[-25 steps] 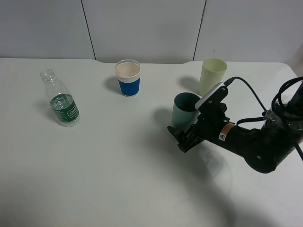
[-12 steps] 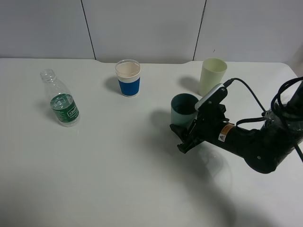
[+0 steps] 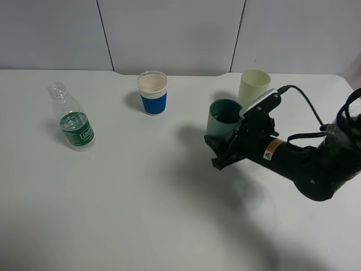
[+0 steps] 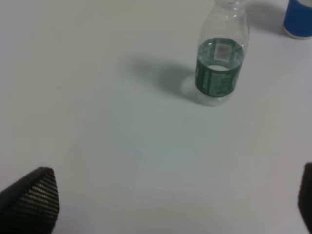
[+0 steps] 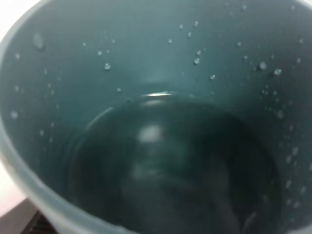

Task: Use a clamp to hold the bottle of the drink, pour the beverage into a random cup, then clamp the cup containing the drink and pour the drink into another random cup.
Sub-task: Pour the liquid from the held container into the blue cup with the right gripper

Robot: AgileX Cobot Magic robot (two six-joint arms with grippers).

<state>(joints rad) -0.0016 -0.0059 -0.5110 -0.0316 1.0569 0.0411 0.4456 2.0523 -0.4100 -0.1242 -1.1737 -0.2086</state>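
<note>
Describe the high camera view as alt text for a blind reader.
A robot's right gripper clamps a teal tumbler at the right of a white table. A pale yellow-green cup stands behind it, a blue-banded white cup at back centre, and a green-labelled uncapped bottle far left.

A pale yellow-green cup [image 3: 253, 83] on a white table [image 3: 141, 203], with a grey panelled wall [image 3: 169, 34] behind.
The cup stands upright with its open mouth up, at the far right of the table and near its back edge; it is plain, with no band or print, and its lower part is partly hidden. The table top is smooth and bare white, with soft grey shadows lying across its middle and right side. The wall runs right along the back edge of the table, split into wide flat panels by two thin dark seams, one [image 3: 105, 34] to the left and one [image 3: 239, 34] to the right, both leaning slightly.
</note>
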